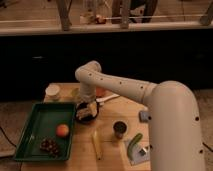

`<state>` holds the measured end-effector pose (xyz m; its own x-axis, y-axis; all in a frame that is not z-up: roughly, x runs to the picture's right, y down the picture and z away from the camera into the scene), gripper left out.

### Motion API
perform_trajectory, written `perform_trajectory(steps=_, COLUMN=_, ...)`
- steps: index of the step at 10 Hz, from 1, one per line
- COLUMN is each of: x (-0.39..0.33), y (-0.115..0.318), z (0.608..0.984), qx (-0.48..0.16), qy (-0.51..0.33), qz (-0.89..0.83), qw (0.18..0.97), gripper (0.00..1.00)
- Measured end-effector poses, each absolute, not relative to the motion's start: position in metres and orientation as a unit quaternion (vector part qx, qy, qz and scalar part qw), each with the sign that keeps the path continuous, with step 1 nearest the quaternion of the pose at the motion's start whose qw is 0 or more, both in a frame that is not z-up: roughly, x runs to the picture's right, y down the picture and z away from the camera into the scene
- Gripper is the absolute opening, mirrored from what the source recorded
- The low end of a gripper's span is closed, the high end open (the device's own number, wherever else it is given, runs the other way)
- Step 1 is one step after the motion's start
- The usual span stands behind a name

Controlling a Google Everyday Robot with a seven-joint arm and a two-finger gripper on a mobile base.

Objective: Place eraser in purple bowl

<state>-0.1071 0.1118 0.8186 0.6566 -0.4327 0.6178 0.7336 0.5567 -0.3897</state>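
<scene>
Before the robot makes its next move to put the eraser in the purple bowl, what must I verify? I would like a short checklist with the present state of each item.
1. The tool is over the purple bowl: ok, it hangs directly above it.
2. The tool holds the eraser: cannot tell; something pale shows there, but it is unclear.
3. The bowl stands on the table, beside the green tray and not in it: ok.
4. The inside of the bowl is free: cannot tell, the tool hides it.
5. The dark cup stands apart from the bowl: ok.
</scene>
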Motion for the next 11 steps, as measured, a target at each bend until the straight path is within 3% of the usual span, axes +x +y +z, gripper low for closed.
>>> perform_trajectory(steps=11, x=-0.1067, y=0.114, z=0.8172, qx=-0.314, qy=-0.236, qz=-0.35, qw=0.85, gripper=0.8)
